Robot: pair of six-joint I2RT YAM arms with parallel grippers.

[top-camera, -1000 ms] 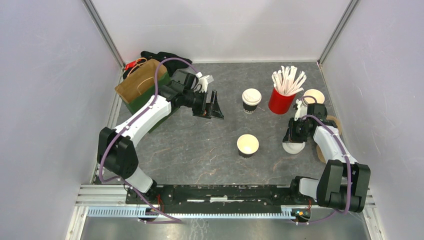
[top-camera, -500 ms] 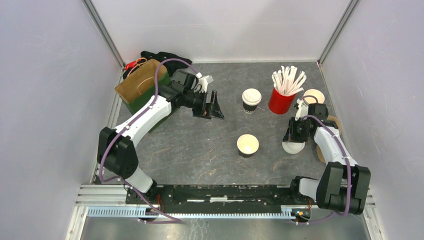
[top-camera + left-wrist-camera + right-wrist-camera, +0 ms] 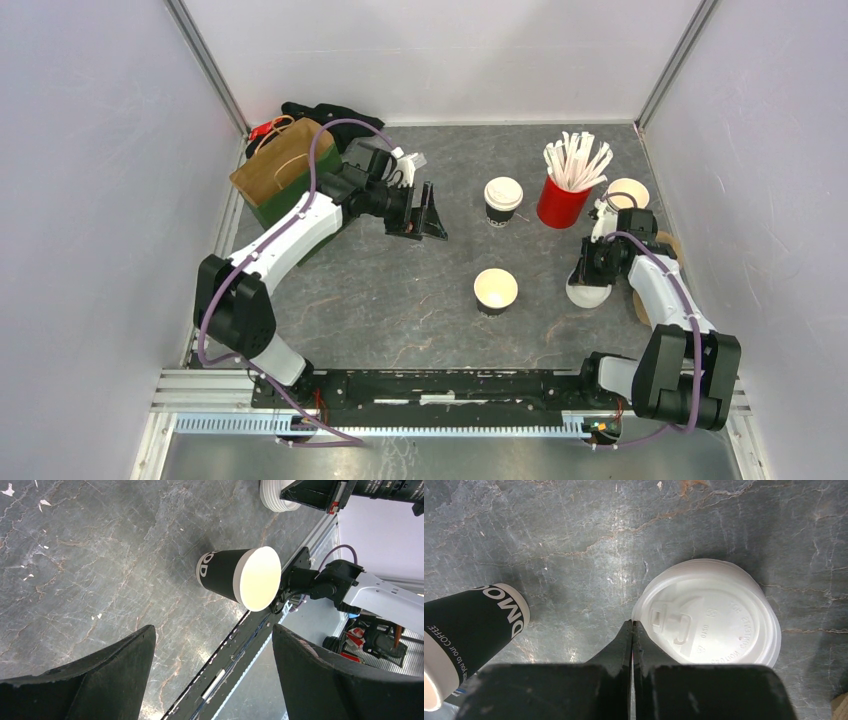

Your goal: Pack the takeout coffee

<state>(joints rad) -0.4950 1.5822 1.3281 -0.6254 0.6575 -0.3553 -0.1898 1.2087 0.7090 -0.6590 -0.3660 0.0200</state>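
White plastic against grey stone: a stack of white lids stands on the table (image 3: pixel 400 310), drinking tab up. The right fingers (image 3: pixel 616 652) come down at its left rim. We see them pressed together, tips meeting right at the lids' edge. We cannot tell whether the thin rim is nipped between them or only touched.

The takeout coffee is in two places. One capped cup (image 3: pixel 503 200) stands upright toward the back of the table, just beside a red cup of stirrers (image 3: pixel 560 203). One open cup (image 3: pixel 495 290), dark outside and cream inside, stands upright near the middle with its mouth facing up and no lid on it.

We judge that the next move depends on how the stack of lids lies relative to the open cup. From the lids, the open cup is a short way toward the robot's left, with bare table between them. In the right wrist view it shows at the left edge of the frame. The cup's long axis is vertical, so a lid would have to arrive level from above.

The left fingers (image 3: pixel 95 680) are spread wide and hold nothing. They hover farther back on the left and are aimed at the open cup. Behind that arm, at the far left corner, lies a brown paper bag (image 3: pixel 275 160). The right arm is the one at the lids.
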